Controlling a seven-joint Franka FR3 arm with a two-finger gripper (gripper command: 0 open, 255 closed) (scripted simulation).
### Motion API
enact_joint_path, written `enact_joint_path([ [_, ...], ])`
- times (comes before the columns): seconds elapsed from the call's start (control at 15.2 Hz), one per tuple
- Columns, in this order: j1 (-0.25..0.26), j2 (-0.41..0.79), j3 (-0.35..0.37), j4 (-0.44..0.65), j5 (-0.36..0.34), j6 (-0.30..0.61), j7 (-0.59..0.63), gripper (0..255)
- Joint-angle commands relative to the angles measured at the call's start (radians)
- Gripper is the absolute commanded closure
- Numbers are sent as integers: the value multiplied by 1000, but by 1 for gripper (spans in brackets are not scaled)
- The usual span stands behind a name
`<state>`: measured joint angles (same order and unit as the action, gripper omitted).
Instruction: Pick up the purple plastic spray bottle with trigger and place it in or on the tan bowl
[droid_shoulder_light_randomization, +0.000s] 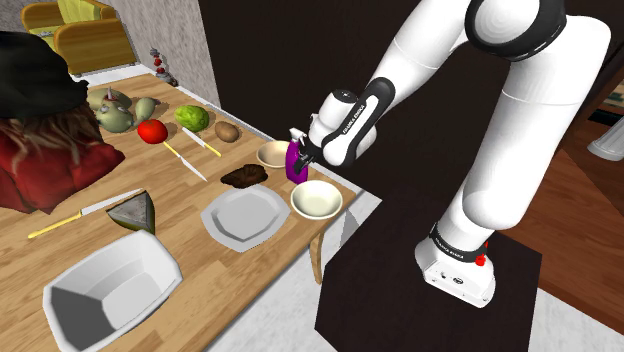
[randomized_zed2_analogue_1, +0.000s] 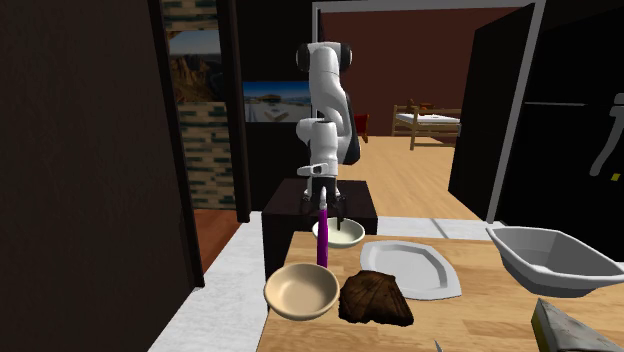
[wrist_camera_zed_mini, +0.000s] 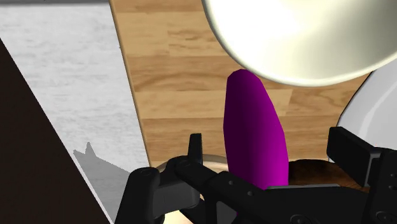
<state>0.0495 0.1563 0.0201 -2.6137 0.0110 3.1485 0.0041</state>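
Observation:
The purple spray bottle with a white trigger head stands upright on the table under my gripper, which is open around its top. It is close to the table's near edge, between two bowls. The tan bowl lies close beside it on the far side, and a paler cream bowl lies on the near side. Seen from the second exterior view, the bottle stands on the table under the gripper, with the tan bowl in front. In the wrist view the bottle runs out from between the fingers.
A brown cake piece and a white plate lie beside the bowls. Further along the wooden table are a large white basin, knives and fruit. The table's edge and a leg are near my dark stand.

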Motion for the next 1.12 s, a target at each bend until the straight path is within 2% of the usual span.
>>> enact_joint_path([
  [0.0, 0, 1, 0, 0, 0, 0, 0, 0],
  [0.13, 0, 1, 0, 0, 0, 0, 0, 0],
  [0.2, 0, 1, 0, 0, 0, 0, 0, 255],
  [0.79, 0, 1, 0, 0, 0, 0, 0, 255],
  [1.06, -2, -62, 2, -3, 2, -59, -1, 255],
])
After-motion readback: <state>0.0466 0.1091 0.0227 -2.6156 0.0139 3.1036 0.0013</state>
